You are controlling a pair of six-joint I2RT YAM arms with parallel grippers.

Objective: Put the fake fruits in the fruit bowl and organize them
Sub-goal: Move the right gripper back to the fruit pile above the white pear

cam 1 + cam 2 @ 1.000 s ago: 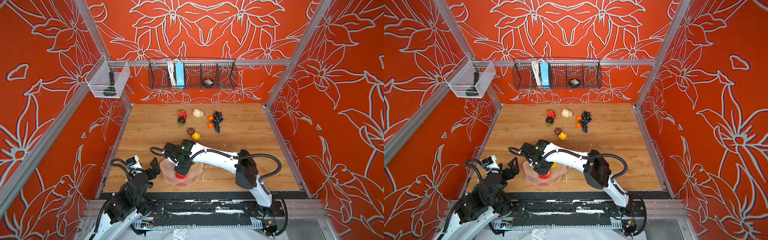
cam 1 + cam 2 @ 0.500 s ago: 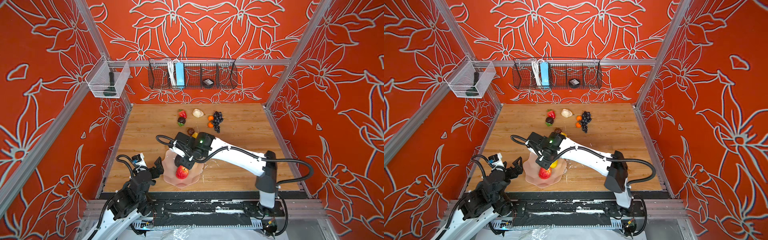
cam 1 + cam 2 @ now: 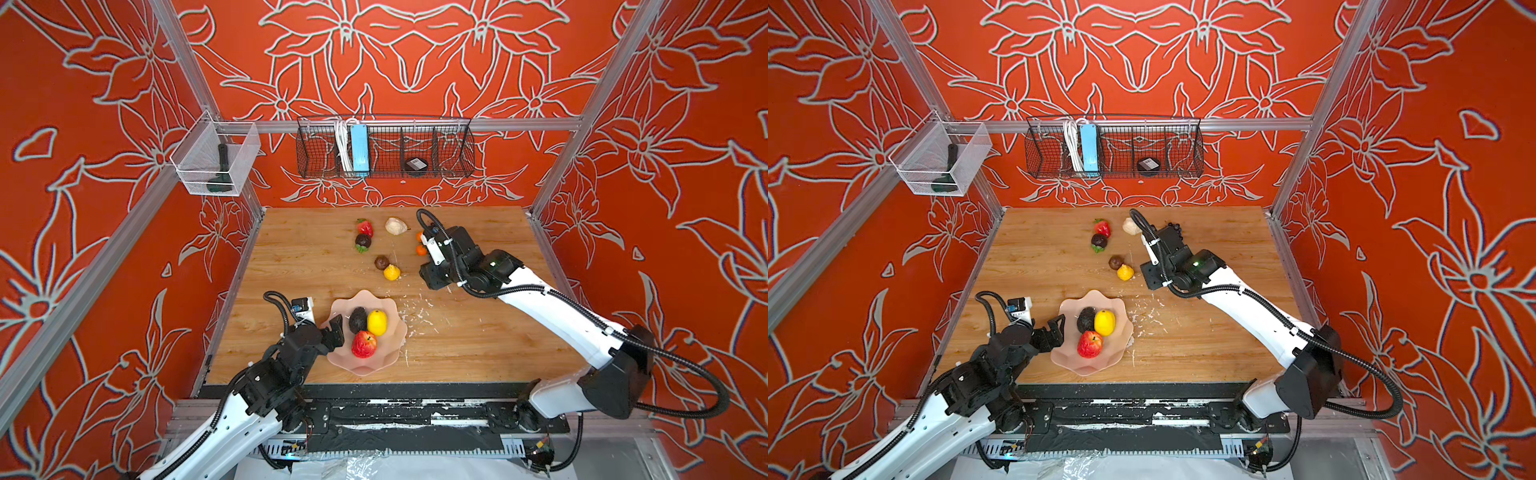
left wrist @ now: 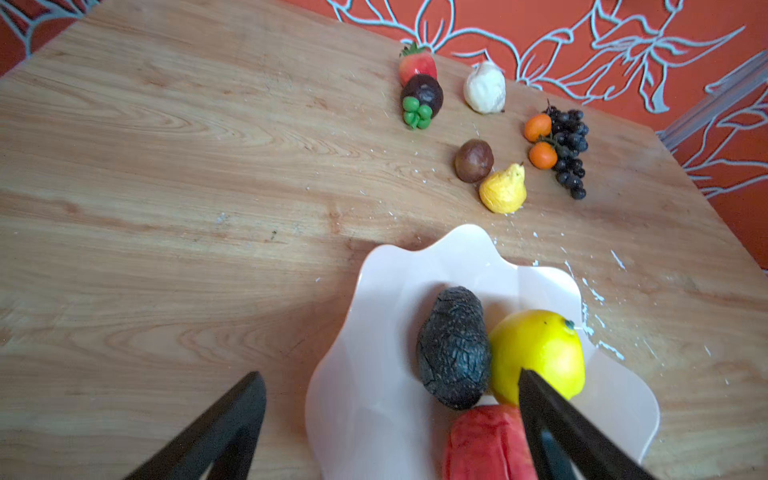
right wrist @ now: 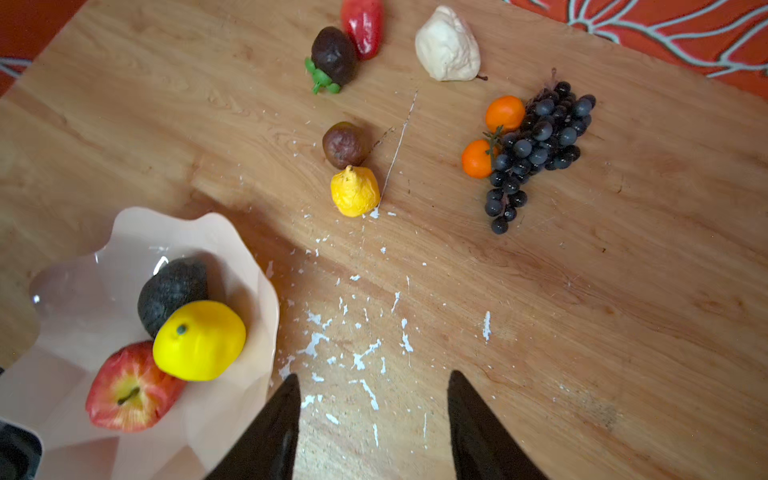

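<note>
The wooden counter (image 3: 291,266) carries everything under my two tools. My left tool (image 4: 389,374) is spread wide and grips nothing. One finger (image 4: 232,415) hangs over bare wood. The other finger (image 4: 557,419) is over the pale pink fruit bowl (image 3: 365,370), whose wavy rim lies between them. I cannot tell whether either finger touches it.

My right tool (image 5: 372,374) also stands apart and empty, above a patch of white flecks (image 5: 357,357) on the counter. It is well clear of the bowl, which sits off to one side of it.

Three fruits lie in the bowl, just ahead of my left tool. The red apple (image 3: 364,344) is nearest, with the yellow lemon (image 3: 377,322) and dark avocado (image 3: 357,319) touching side by side behind it.

The rest are loose on the counter beyond my right tool. A dark grape bunch (image 5: 536,141) has two small oranges (image 5: 505,113) against its side. Farther out is a beige fruit (image 5: 448,45), then a mangosteen (image 5: 334,56) touching a strawberry (image 5: 362,25). Closest to the tool are a small yellow fruit (image 5: 354,192) and a brown round one (image 5: 345,144), which touch.
</note>
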